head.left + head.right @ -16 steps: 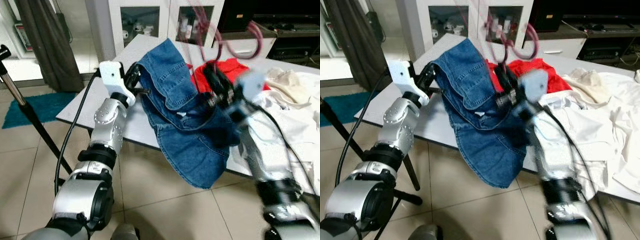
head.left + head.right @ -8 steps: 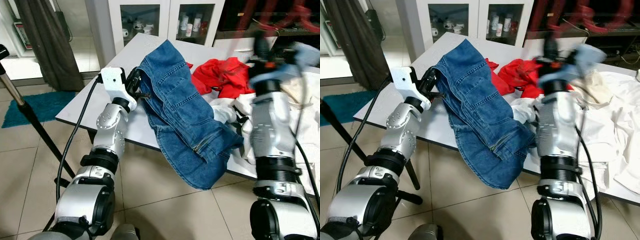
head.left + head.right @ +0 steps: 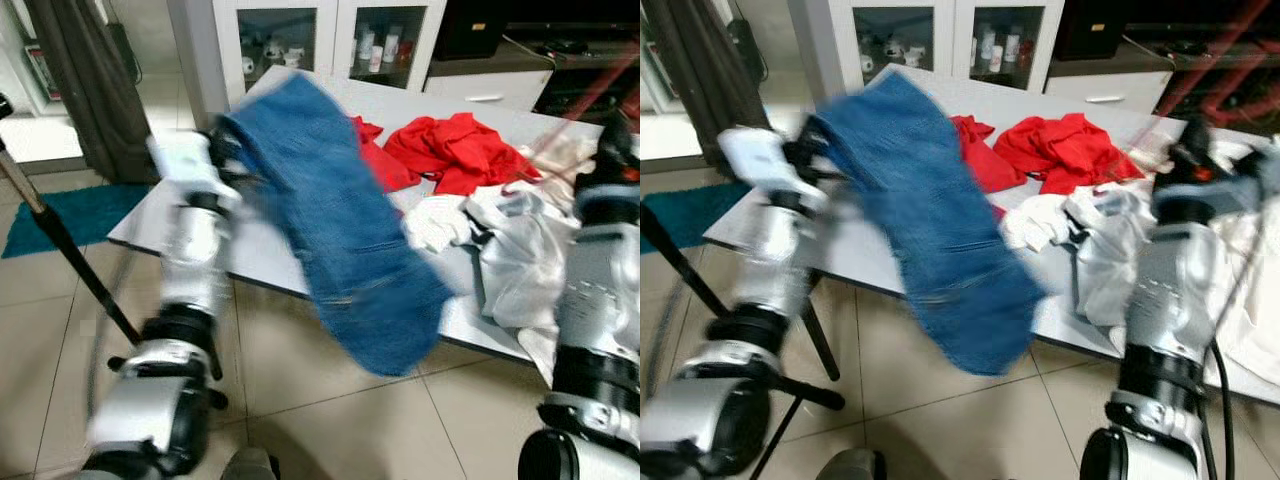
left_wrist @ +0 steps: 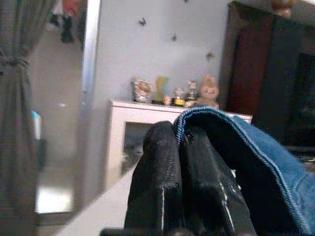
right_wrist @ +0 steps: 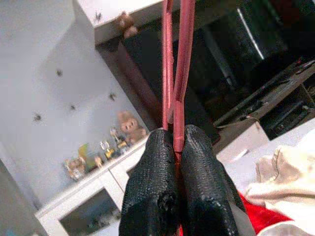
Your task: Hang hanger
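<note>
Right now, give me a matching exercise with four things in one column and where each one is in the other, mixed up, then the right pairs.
Things:
1. jeans
2. hanger
3. red shirt
4. rug

Places:
A. on the floor beside the table
B. pinched in the right gripper
C. lying on the table top
D. held by the left gripper, draped over the table edge

Pairs: 1-D, 2-B, 3-C, 4-A
</note>
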You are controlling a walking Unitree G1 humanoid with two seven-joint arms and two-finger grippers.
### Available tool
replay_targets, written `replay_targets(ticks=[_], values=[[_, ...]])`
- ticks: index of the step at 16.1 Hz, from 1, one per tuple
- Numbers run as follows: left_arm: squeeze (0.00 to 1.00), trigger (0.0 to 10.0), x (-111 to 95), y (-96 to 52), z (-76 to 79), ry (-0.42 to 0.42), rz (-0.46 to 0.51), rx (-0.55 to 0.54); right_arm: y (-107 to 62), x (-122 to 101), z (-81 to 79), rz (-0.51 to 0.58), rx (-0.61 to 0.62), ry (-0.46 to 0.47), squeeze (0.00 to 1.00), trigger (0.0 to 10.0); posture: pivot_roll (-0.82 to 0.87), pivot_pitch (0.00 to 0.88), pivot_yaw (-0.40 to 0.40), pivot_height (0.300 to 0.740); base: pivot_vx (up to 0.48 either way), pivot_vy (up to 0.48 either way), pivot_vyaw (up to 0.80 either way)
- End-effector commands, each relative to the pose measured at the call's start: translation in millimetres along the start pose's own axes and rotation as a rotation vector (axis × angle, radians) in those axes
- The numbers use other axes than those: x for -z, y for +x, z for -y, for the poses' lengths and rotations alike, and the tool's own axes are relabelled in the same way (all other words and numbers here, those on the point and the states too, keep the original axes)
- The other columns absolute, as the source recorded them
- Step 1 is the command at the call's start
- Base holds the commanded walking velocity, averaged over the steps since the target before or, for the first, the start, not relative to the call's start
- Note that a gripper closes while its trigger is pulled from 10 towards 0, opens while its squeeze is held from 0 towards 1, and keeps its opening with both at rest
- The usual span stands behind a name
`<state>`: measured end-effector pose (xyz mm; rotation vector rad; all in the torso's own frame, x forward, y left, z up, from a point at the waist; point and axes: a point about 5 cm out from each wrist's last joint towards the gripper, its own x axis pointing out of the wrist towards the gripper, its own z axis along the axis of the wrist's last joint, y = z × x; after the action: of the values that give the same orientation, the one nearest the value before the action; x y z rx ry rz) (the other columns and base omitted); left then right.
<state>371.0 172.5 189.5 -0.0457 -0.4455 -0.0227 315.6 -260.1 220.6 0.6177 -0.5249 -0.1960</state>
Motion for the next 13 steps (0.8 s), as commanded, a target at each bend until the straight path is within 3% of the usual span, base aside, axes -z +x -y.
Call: replay_targets(ticks=[1, 2, 3, 6, 8, 10, 11, 12, 13], values=[[0.00, 10.0, 5, 1.2, 6.2, 0.033, -0.039, 0.026, -0.7, -5, -17.0, 0.008, -0.100, 0.023, 0.00, 10.0, 0.13, 0.002, 0.012, 0.740, 0.000, 0.000, 0.00], [0.00, 10.0, 8, 0.5, 5.5, 0.012, -0.060, 0.026, -4.7, -4, -35.5, -0.016, -0.242, -0.019, 0.00, 10.0, 0.13, 0.001, 0.014, 0.740, 0.000, 0.000, 0.00], [1.00, 10.0, 13, -0.3, 7.9, -0.001, -0.094, 0.044, -10.5, -2, -53.3, -0.029, -0.362, -0.055, 0.00, 10.0, 0.13, 0.001, 0.017, 0.740, 0.000, 0.000, 0.00], [1.00, 10.0, 18, -3.4, 16.5, -0.038, -0.111, 0.084, -14.5, 0, -67.2, -0.045, -0.432, -0.052, 0.00, 10.0, 0.13, 0.000, 0.013, 0.740, 0.000, 0.000, 0.00], [1.00, 10.0, 25, -6.3, 18.7, -0.003, -0.163, 0.080, -15.3, 2, -66.3, -0.068, -0.427, -0.037, 0.00, 10.0, 0.14, 0.000, 0.010, 0.740, 0.000, 0.000, 0.00], [0.98, 10.0, 33, -8.3, 6.9, 0.075, -0.234, 0.022, -20.1, 5, -73.1, -0.113, -0.492, -0.011, 0.00, 10.0, 0.14, 0.000, 0.010, 0.740, 0.000, 0.000, 0.00], [0.00, 10.0, 33, -9.3, -2.0, 0.141, -0.239, -0.013, -25.8, 9, -80.0, -0.170, -0.572, 0.026, 0.00, 10.0, 0.14, 0.000, 0.010, 0.740, 0.000, 0.000, 0.00], [0.00, 10.0, 32, -10.0, -9.8, 0.167, -0.237, -0.056, -32.4, 13, -85.9, -0.221, -0.643, 0.052, 0.00, 10.0, 0.14, 0.000, 0.010, 0.740, 0.000, 0.000, 0.00], [0.00, 10.0, 32, -11.7, -22.5, 0.136, -0.251, -0.146, -44.6, 22, -95.5, -0.333, -0.746, 0.095, 0.00, 10.0, 0.14, 0.000, 0.010, 0.740, 0.000, 0.000, 0.00]])
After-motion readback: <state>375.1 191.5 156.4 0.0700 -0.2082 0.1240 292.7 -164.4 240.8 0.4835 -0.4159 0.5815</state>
